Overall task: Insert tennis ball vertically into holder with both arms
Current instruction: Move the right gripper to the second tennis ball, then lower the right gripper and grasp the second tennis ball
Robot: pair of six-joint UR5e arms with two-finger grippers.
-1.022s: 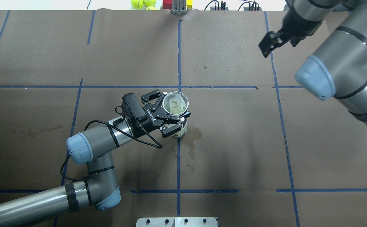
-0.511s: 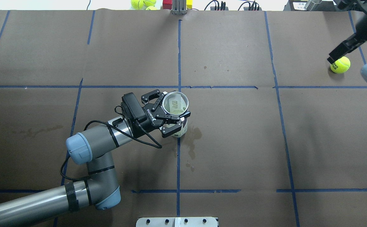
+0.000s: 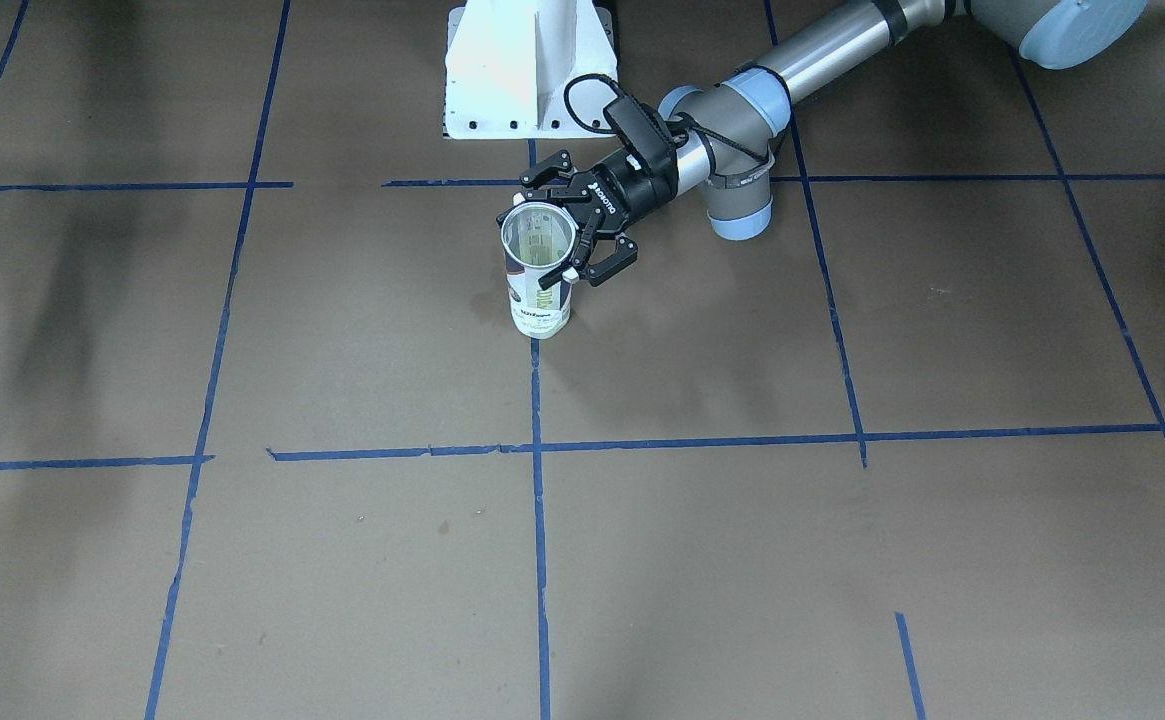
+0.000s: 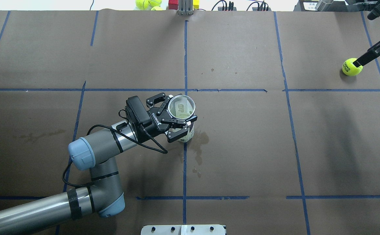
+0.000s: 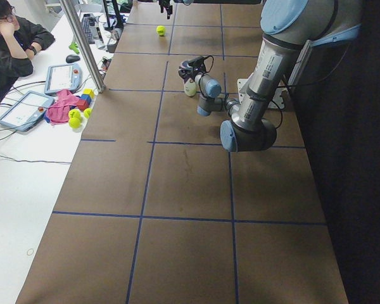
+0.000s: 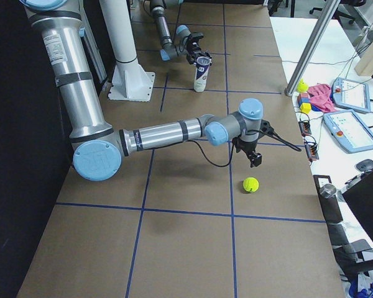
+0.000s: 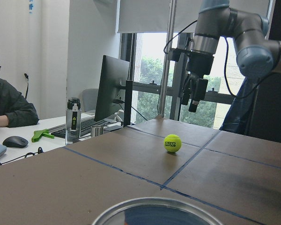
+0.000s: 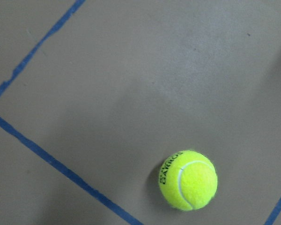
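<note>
We find the holder [image 4: 183, 112] standing upright, mouth up, near the middle of the table [image 4: 242, 156], on the centre tape line and somewhat toward the robot's edge. The left gripper [image 4: 175, 119] is clamped on it just below the metal rim, one finger to each side of the tube. The front-facing view confirms this grip and shows the tube's base resting on the paper. We see no ball inside it.

The tennis ball [image 4: 352, 67] lies loose on the table near the far right corner, well apart from the holder. The right gripper [image 6: 255, 158] hangs above and just beside the ball, not touching it. In the right wrist view the ball sits low and off-centre, with no finger around it. Its claw stands wide apart.

We judge the step in hand to be the right arm's approach to the ball, with the bracing of the holder already done. The next move calls for centring the claw over the ball, descending with fingers apart, and closing without rolling it toward the table edge.
</note>
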